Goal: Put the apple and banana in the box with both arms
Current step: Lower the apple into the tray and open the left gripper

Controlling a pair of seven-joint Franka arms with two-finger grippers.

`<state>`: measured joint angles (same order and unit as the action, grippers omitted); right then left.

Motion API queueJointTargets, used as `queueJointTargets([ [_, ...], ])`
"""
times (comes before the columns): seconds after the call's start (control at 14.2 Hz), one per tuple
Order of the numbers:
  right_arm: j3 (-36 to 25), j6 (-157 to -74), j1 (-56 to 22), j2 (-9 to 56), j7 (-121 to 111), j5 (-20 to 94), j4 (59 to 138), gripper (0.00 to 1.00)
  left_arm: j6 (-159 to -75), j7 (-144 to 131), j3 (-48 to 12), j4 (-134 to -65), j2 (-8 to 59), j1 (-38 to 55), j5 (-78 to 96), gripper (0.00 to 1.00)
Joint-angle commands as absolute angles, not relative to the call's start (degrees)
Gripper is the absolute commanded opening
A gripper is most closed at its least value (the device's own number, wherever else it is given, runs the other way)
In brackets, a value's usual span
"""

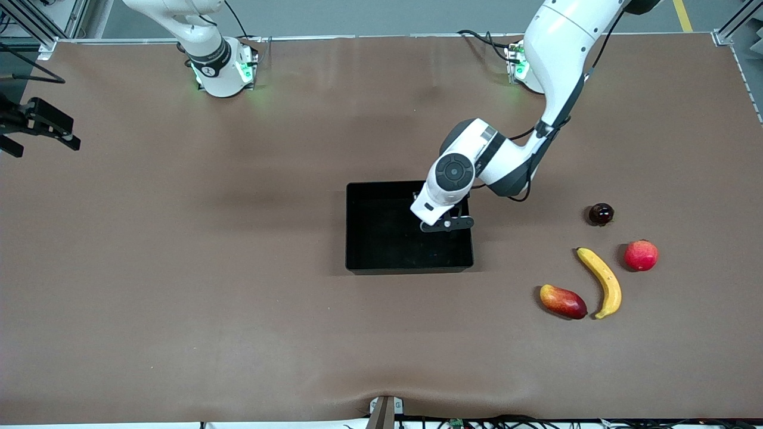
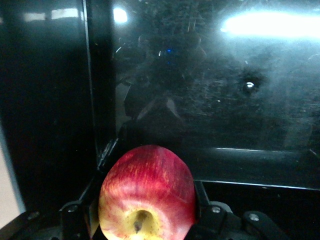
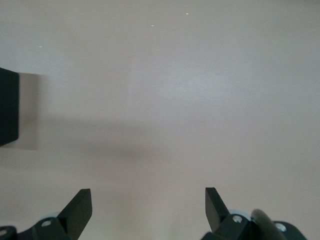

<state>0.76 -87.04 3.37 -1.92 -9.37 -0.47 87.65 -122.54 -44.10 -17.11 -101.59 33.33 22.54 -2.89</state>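
While the brown cloth-covered table (image 1: 179,286) carries everything, you have on it, largest first:

The black rectangular shallow plastic box (image 1: 381,262), at the table's middle, glossy walls.

The two white arms. Your left arm (image 1: 554,59) reaches from its base down over the box; your right arm (image 1: 202,47) waits, raised at its own end of the table.

The left gripper (image 2: 145,225), over the box's corner at about 1 o'clock from the box's centre, fingers part-closed around the small round red apple (image 2: 147,192), yellowish at its dimple.

The right gripper (image 3: 148,210), over bare table, fingers spread wide, nothing between them.

The long curved yellow banana (image 1: 603,281), at about 4 o'clock from the box, toward the left arm's end.

An elongated red-yellow mango-like fruit (image 1: 563,301), just beside the banana at its 8 o'clock.

A round pinkish-red fruit (image 1: 641,255), at the banana's 2 o'clock.

A small dark glossy round fruit (image 1: 601,214), at the banana's 12 o'clock.
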Motion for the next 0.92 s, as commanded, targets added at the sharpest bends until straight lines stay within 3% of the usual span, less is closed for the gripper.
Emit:
queueJointTargets([
  [0.0,0.8,-87.6,4.7,-2.1,-9.4,-2.2,87.9,1.00,-123.8,-44.6,-16.7,-100.4,35.2,24.6,-3.1,0.00],
  [0.21,0.9,-87.3,4.1,-2.1,-9.4,-2.3,87.9,1.00,-126.1,-44.5,-16.6,-100.3,37.8,24.8,-3.1,0.00],
  [0.28,0.9,-87.3,4.1,-2.1,-9.4,-2.3,87.9,1.00,-126.1,-44.3,-16.4,-100.4,37.9,24.6,-3.1,0.13],
  [0.35,0.9,-87.3,4.0,-2.1,-9.4,-2.3,87.9,1.00,-126.1,-44.2,-16.2,-100.4,38.0,24.7,-3.1,0.42],
  [0.42,1.1,-87.2,3.9,-2.1,-9.4,-2.3,87.9,1.00,-126.0,-44.2,-16.0,-100.4,38.0,24.7,-3.3,0.58],
  [0.49,1.1,-87.2,3.8,-2.1,-9.4,-2.3,87.9,1.00,-126.0,-44.3,-16.0,-100.3,37.7,24.4,-5.2,1.00],
  [0.7,1.1,-87.1,3.7,-1.8,-9.4,-2.3,87.9,1.00,-124.1,-44.5,-16.0,-98.9,36.0,23.6,-9.1,1.00],
  [0.85,1.1,-87.1,3.5,-1.8,-9.5,-2.3,87.8,1.00,-116.4,-44.2,-16.0,-94.2,34.1,22.8,-9.2,1.00],
])
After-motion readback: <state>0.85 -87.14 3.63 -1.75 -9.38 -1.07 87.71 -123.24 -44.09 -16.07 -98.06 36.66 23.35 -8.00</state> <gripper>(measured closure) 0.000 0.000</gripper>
